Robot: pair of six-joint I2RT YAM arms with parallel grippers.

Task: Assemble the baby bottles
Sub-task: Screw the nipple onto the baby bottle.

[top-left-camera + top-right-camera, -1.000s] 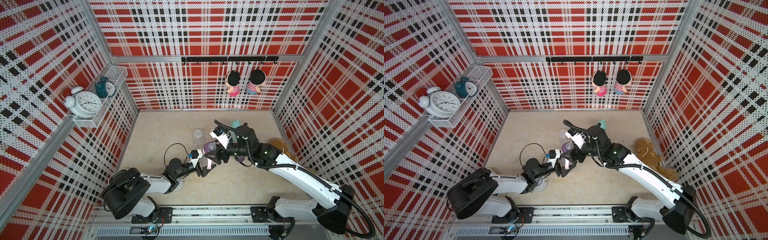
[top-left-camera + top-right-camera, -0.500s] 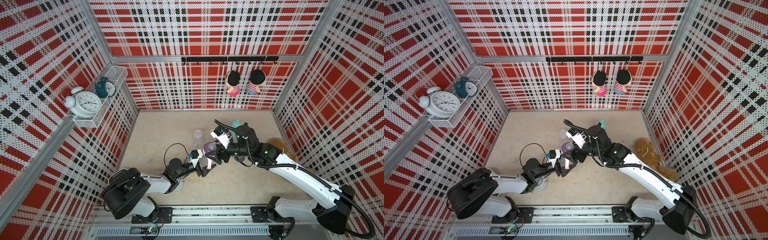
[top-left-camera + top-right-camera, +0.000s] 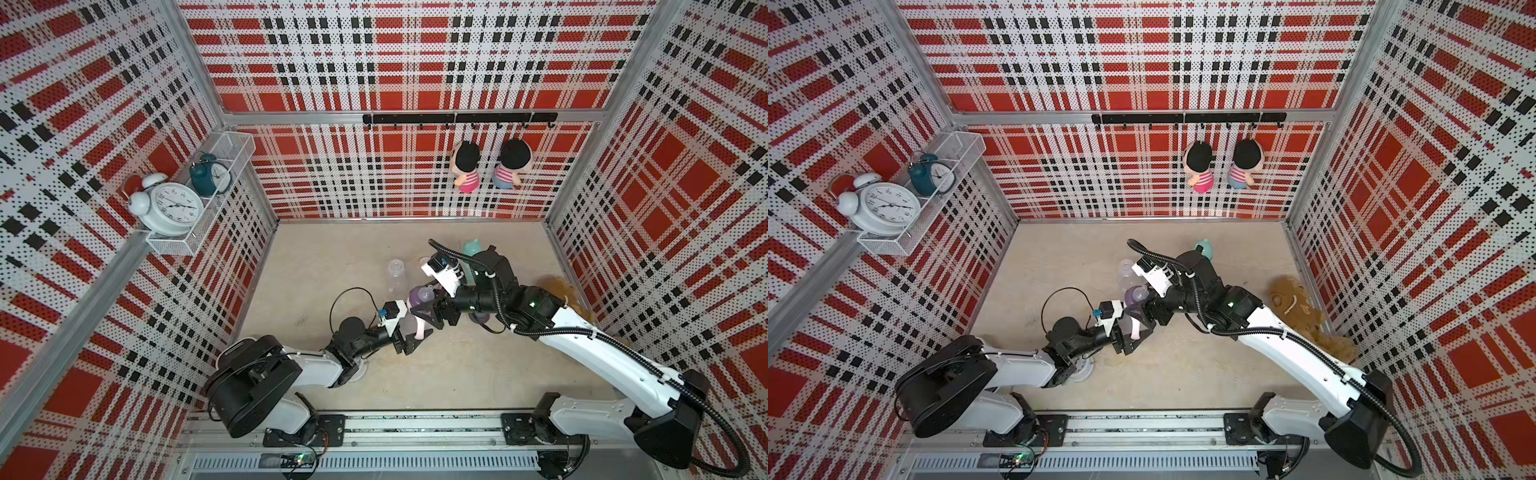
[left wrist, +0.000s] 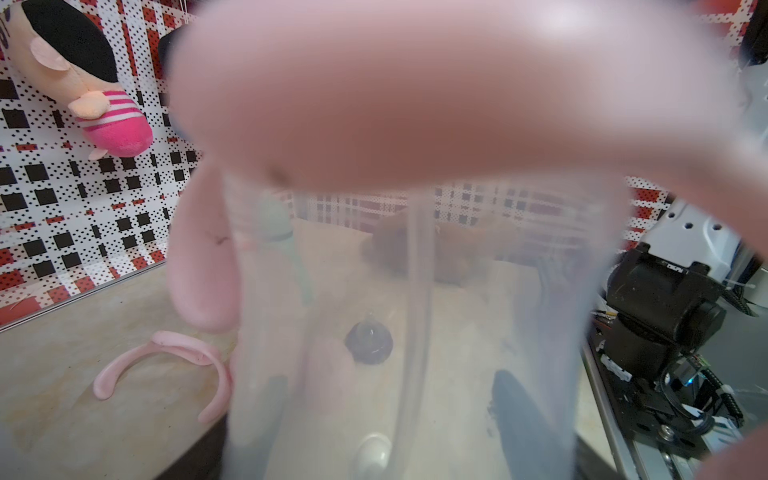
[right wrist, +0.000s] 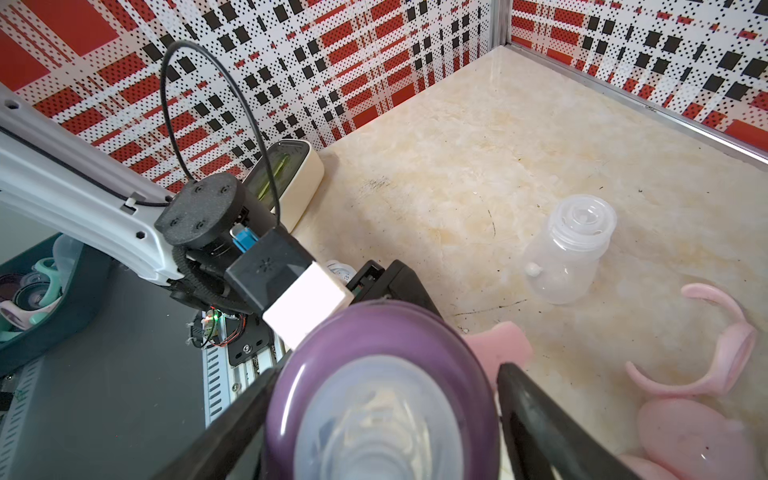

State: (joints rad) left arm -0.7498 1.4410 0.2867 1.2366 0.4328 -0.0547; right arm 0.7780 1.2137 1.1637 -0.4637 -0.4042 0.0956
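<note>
My left gripper [image 3: 405,337] is shut on a clear baby bottle [image 4: 415,332] that wears a pink two-handled ring [image 3: 420,330]. The bottle fills the left wrist view, blurred. A purple nipple collar [image 5: 380,386] sits on the bottle's mouth, and in both top views my right gripper [image 3: 428,308] closes on it from the far side, a finger [image 5: 232,411] against each flank. Another clear bottle [image 5: 569,253] stands bare on the table beyond. A teal-capped bottle [image 3: 1203,248] stands behind the right arm.
A loose pink handle ring [image 5: 715,353] and a pink dome cap [image 5: 698,436] lie on the table beside the grippers. A dark nipple collar [image 4: 368,340] lies farther right, near the brown plush toy [image 3: 1296,303]. A white box [image 5: 291,174] sits by the left wall.
</note>
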